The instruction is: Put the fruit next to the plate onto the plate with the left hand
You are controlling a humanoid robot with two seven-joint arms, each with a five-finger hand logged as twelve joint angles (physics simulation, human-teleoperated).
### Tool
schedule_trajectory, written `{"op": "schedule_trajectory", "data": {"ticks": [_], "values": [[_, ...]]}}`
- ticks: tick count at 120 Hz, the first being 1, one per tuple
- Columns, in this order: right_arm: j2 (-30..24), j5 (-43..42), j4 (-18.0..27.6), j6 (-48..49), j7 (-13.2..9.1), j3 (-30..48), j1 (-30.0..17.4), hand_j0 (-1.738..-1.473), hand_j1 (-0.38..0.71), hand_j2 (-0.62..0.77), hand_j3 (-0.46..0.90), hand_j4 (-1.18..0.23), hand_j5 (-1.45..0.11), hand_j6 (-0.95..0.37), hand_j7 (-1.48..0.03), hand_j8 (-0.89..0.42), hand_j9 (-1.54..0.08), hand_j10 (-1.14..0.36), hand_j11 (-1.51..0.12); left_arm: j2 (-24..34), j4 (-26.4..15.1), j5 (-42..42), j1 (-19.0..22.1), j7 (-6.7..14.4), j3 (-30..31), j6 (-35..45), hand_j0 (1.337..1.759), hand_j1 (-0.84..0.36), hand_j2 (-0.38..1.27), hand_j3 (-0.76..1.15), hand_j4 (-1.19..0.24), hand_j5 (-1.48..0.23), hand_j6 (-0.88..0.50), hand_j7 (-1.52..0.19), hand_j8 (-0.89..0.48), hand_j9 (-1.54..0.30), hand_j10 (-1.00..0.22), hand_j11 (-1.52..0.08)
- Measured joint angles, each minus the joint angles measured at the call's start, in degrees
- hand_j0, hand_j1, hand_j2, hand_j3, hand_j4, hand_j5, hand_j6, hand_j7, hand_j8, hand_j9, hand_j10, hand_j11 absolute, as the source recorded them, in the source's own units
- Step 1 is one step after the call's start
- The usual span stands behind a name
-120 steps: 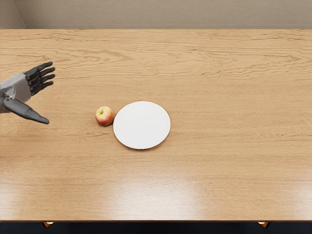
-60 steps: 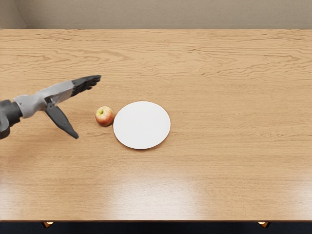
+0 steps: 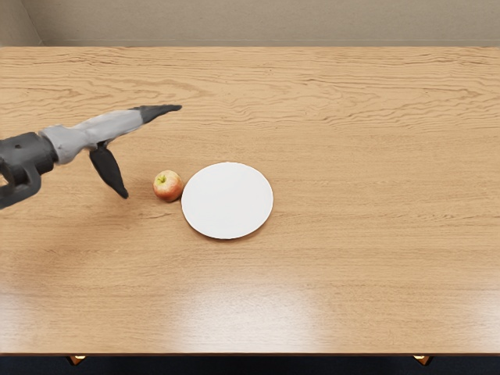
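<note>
A small red-and-yellow apple rests on the wooden table, touching the left rim of a round white plate. My left hand reaches in from the left edge, seen edge-on, with its fingers stretched flat toward the right and its thumb hanging down. It is open and holds nothing. The hand hovers up and to the left of the apple, with a gap between them. The right arm does not show.
The wooden table spreads wide around the plate on all sides. Its front edge runs along the bottom of the picture, and a wall lies behind its far edge.
My left hand has travelled right from the left edge toward the apple and turned edge-on, fingers straightening. The apple and plate have not moved.
</note>
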Motion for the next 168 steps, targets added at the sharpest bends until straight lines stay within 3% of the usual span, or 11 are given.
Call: {"op": "schedule_trajectory", "data": {"ticks": [16, 30, 42, 54, 68, 89, 113, 148, 157, 164, 168], "values": [[0.0, 0.0, 0.0, 0.0, 0.0, -0.01, 0.0, -1.658, -0.35, 0.0, 0.0, 0.0, 0.0, 0.0, 0.0, 0.0, 0.0, 0.0, 0.0, -0.29, -3.25, 2.09, -4.29, 12.68, 4.35, -1.44, 1.658, 0.34, 0.01, 0.0, -0.01, -0.01, -0.01, -0.01, -0.01, -0.01, -0.01, -0.01], [0.0, 0.0, 0.0, 0.0, 0.0, 0.0, 0.0, -1.658, -0.35, 0.0, 0.0, 0.0, 0.0, 0.0, 0.0, 0.0, 0.0, 0.0, 0.0, -5.69, -5.1, -2.58, -5.4, 19.21, 5.51, -7.33, 1.658, 0.34, 0.01, 0.0, -0.01, -0.01, -0.01, -0.01, -0.01, -0.01, -0.01, -0.01], [0.0, 0.0, 0.0, 0.0, 0.0, -0.01, 0.0, -1.658, -0.35, 0.0, 0.0, 0.0, 0.0, 0.0, 0.0, 0.0, 0.0, 0.0, 0.0, -8.35, -5.73, -3.82, -6.16, 27.8, 5.85, -7.85, 1.658, 0.34, 0.0, 0.0, -0.01, -0.01, -0.01, -0.01, -0.01, -0.01, -0.01, -0.01], [0.0, 0.0, 0.0, 0.0, 0.0, 0.0, 0.0, -1.658, -0.35, 0.0, 0.0, 0.0, 0.0, 0.0, 0.0, 0.0, 0.0, 0.0, 0.0, -8.56, -5.99, -4.27, -8.11, 31.73, 5.94, -6.67, 1.658, 0.34, 0.0, 0.0, -0.01, -0.01, -0.01, -0.01, -0.01, -0.01, -0.01, -0.01], [0.0, 0.0, 0.0, 0.0, 0.0, 0.01, 0.0, -1.658, -0.35, 0.0, 0.0, 0.0, 0.0, 0.0, 0.0, 0.0, 0.0, 0.0, 0.0, -11.9, -5.57, -3.94, -7.71, 33.36, 5.99, -2.61, 1.658, 0.34, 0.0, 0.0, -0.01, -0.01, -0.01, -0.01, -0.01, -0.01, -0.01, -0.01], [0.0, 0.0, 0.0, 0.0, 0.0, 0.01, 0.0, -1.658, -0.35, 0.0, 0.0, 0.0, 0.0, 0.0, 0.0, 0.0, 0.0, 0.0, 0.0, -13.35, -3.0, -1.99, -6.96, 33.98, 6.22, 3.2, 1.658, 0.34, 0.0, 0.0, -0.01, -0.01, -0.01, -0.01, -0.01, -0.01, -0.01, -0.01], [0.0, 0.0, 0.0, 0.0, 0.0, 0.0, 0.0, -1.658, -0.35, 0.0, 0.0, 0.0, 0.0, 0.0, 0.0, 0.0, 0.0, 0.0, 0.0, -15.89, 0.62, -1.61, -4.27, 33.84, 7.06, 4.69, 1.658, 0.33, 0.01, 0.0, -0.02, -0.03, -0.02, -0.03, -0.02, -0.03, -0.02, -0.02], [0.0, 0.0, 0.0, 0.0, 0.0, 0.0, 0.0, -1.658, -0.35, 0.0, 0.0, 0.0, 0.0, 0.0, 0.0, 0.0, 0.0, 0.0, 0.0, -19.12, 5.91, -1.57, -3.14, 33.75, 8.7, 4.68, 1.658, 0.19, 0.03, 0.0, -0.14, -0.17, -0.14, -0.17, -0.14, -0.17, -0.13, -0.17], [0.0, 0.0, 0.0, 0.0, 0.0, 0.01, 0.0, -1.658, -0.35, 0.0, 0.0, 0.0, 0.0, 0.0, 0.0, 0.0, 0.0, 0.0, 0.0, -19.99, 7.31, -1.27, -2.67, 32.58, 8.78, 4.91, 1.651, 0.18, 0.04, -0.02, -0.15, -0.19, -0.15, -0.19, -0.15, -0.19, -0.15, -0.19], [0.0, 0.0, 0.0, 0.0, 0.0, 0.0, 0.0, -1.658, -0.35, 0.0, 0.0, 0.0, 0.0, 0.0, 0.0, 0.0, 0.0, 0.0, 0.0, -20.03, 8.01, -1.08, -2.6, 31.88, 8.82, 5.05, 1.627, 0.17, 0.06, 0.02, -0.16, -0.2, -0.16, -0.2, -0.16, -0.2, -0.15, -0.2], [0.0, 0.0, 0.0, 0.0, 0.0, 0.0, 0.0, -1.658, -0.35, 0.0, 0.0, 0.0, 0.0, 0.0, 0.0, 0.0, 0.0, 0.0, 0.0, -20.06, 8.25, -0.99, -2.31, 31.64, 8.82, 5.1, 1.618, 0.15, -0.04, 0.3, -0.17, -0.22, -0.17, -0.22, -0.17, -0.22, -0.17, -0.22]]}}
